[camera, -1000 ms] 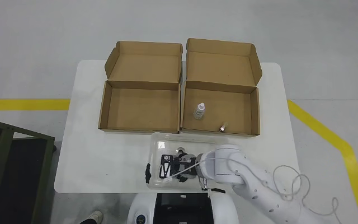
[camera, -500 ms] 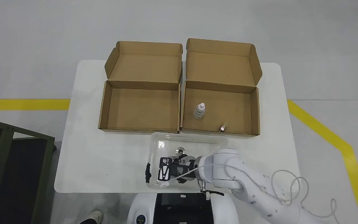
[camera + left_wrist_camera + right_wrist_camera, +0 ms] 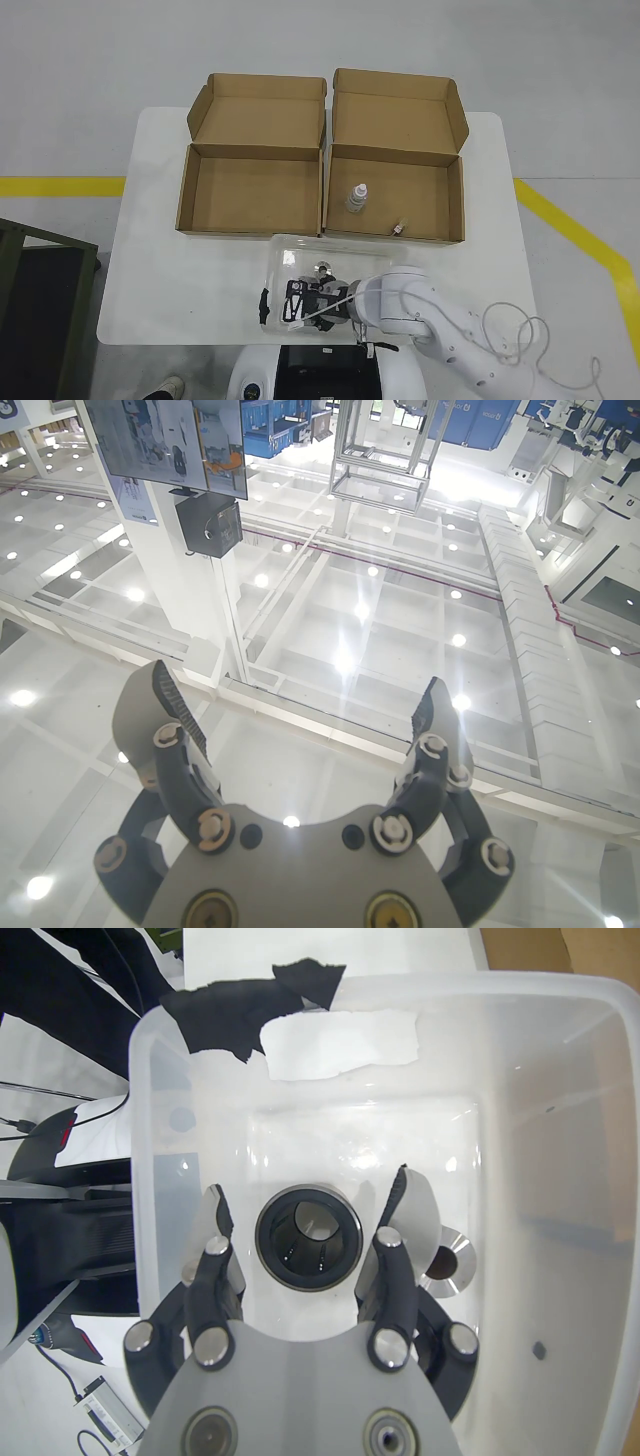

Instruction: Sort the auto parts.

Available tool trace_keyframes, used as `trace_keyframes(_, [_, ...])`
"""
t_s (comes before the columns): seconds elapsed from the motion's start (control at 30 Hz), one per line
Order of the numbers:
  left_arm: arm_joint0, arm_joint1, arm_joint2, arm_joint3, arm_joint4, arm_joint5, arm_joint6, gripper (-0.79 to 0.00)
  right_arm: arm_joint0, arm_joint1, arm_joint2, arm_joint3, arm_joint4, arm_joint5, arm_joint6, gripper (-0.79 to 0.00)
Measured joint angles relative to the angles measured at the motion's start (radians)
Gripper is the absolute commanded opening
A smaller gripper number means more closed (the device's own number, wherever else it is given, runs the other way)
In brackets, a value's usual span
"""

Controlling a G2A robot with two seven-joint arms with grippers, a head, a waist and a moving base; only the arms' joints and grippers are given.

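While right gripper straddles it, bushing stands upright (bore up).

In the clear plastic bin, 1 black cylindrical bearing on end, bore open upward, with 1 shiny silver ring-shaped part just beside it. In the right cardboard box, 1 small white bottle-shaped part near the left side and 1 tiny metallic piece by the near wall.

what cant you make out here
Top view: the right gripper and its arm cover most parts in the clear bin.
Right wrist view: a finger hides part of the silver flanged part.
Top view: the small item in the right box is too small to identify.
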Motion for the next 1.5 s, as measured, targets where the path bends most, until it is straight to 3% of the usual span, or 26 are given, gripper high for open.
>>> trace_keyframes(0.27, [0.0, 0.0, 0.0, 0.0, 0.0, 0.0, 0.0, 0.0, -0.011, 0.005, 0.014, 0.023, 0.006, -0.02, -0.023, -0.434])
trace_keyframes(0.33, [0.0, 0.0, 0.0, 0.0, 0.0, 0.0, 0.0, 0.0, -0.012, 0.007, 0.019, 0.029, 0.006, -0.027, -0.025, -0.477])
trace_keyframes(0.4, [0.0, 0.0, 0.0, 0.0, 0.0, 0.0, 0.0, 0.0, -0.012, 0.009, 0.024, 0.032, 0.006, -0.033, -0.027, -0.785])
trace_keyframes(0.9, [0.0, 0.0, 0.0, 0.0, 0.0, 0.0, 0.0, 0.0, -0.046, 0.024, 0.071, -0.038, 0.033, -0.063, -0.108, -0.785])
trace_keyframes(1.5, [0.0, 0.0, 0.0, 0.0, 0.0, 0.0, 0.0, 0.0, -0.15, 0.046, 0.216, 0.013, 0.112, -0.11, -0.517, -0.785])
